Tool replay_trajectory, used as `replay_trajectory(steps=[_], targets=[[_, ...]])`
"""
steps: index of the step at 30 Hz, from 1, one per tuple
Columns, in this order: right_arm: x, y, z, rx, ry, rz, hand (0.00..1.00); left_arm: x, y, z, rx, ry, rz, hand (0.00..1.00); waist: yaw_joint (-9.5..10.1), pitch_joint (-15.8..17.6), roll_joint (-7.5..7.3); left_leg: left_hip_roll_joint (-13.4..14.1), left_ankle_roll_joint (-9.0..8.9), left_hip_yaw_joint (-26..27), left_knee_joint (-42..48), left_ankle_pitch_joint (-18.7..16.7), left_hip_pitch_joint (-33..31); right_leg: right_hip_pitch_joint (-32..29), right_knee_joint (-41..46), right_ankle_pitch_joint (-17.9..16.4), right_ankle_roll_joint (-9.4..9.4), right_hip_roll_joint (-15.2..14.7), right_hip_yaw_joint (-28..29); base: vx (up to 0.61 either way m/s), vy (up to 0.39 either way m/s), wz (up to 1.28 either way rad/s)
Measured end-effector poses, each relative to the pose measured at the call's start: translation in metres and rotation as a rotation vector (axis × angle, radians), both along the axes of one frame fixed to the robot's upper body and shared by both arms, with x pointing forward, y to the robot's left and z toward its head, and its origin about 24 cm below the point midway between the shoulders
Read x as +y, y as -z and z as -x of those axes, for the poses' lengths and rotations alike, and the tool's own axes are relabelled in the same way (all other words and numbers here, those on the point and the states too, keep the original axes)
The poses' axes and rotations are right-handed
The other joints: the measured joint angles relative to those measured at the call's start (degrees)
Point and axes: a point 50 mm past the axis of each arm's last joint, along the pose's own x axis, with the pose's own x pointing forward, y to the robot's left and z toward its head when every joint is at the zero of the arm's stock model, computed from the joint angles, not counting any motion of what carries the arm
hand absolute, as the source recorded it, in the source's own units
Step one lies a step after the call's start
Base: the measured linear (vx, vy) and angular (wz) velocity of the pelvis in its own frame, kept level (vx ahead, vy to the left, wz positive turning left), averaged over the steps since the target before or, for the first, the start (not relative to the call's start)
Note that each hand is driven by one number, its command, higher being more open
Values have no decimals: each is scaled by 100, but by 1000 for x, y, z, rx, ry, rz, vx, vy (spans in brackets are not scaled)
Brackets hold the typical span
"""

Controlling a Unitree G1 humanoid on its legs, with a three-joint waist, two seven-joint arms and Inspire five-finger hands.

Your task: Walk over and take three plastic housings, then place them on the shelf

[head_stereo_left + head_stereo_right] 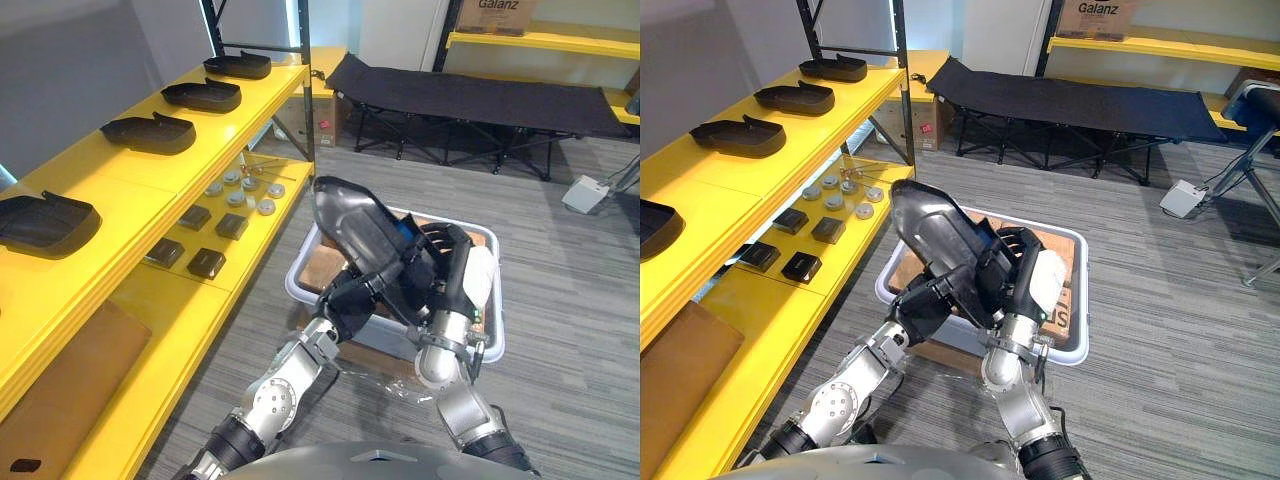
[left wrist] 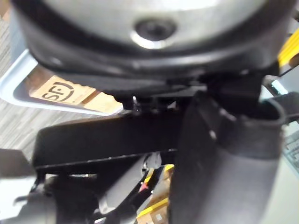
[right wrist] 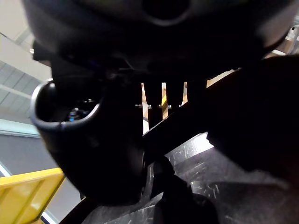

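Observation:
I hold a black plastic housing tilted upright above a white bin, in my right hand. My left hand reaches, open, for its lower end from below. My right hand, with a white cover on the back, curls round its right side. The same housing rises above both hands in the right eye view. Close up, it spreads dark across the left wrist view and the right wrist view. Several more black housings lie in a row on the top level of the yellow shelf to my left.
The shelf's lower level carries small black pads, round grey discs and a brown cardboard sheet. Cardboard lies inside the bin. A black folding cot stands behind, and a white box sits on the grey floor at right.

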Motion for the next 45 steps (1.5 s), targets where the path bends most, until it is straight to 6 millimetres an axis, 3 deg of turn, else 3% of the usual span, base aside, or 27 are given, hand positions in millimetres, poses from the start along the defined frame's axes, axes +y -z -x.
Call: replay_trajectory(steps=[7, 8, 19, 32, 33, 36, 40, 45], targets=[[14, 3, 6, -7, -64, -16, 0, 3, 1, -4, 65, -133, -43, 100, 6, 1, -3, -1, 5, -1, 0, 5, -3, 2, 2, 0, -4, 0, -6, 0, 0, 0], [15, 2, 7, -11, -67, -13, 0, 5, 1, -5, 77, -161, -51, 0, 5, 2, -3, 0, 5, -2, 0, 5, -4, 2, 1, 0, -4, 1, -6, 0, 0, 0], [38, 0, 12, -48, -125, -54, 0, 22, 4, -10, 178, -455, -42, 0, 7, 5, -12, 5, 5, -11, 0, 5, -1, 4, 4, -4, -7, 8, -4, 0, 0, 0], [48, -10, 20, -113, -176, -63, 0, 21, 12, -7, 164, -394, -58, 0, 2, -19, -68, 12, 4, 50, 0, 3, 38, -3, 1, -2, -11, 10, 59, 0, 0, -2], [48, -10, 20, -119, -176, -66, 100, 21, 12, -7, 159, -390, -55, 0, 1, -28, -79, 16, 1, 64, 0, 1, 48, -1, 1, -2, -11, 11, 70, 0, 0, -7], [49, -16, 20, -131, -201, -90, 100, 21, 10, -9, 134, -392, -55, 0, 0, -43, -100, 20, -2, 85, 0, -2, 70, 3, 2, -1, -13, 13, 93, 0, 0, -3], [53, -32, 18, -144, -271, -279, 100, 30, -6, -14, 0, -429, -175, 0, 11, -53, -100, 18, -4, 44, 1, 1, 74, 34, 3, 15, -36, 13, 59, 0, 0, 4], [41, -45, 10, -112, -381, -450, 100, 59, -62, -15, -368, -565, -418, 0, 18, -58, -107, -4, 0, -133, 2, 20, 94, 204, -12, 12, -36, 12, -120, -2, 7, 17]])
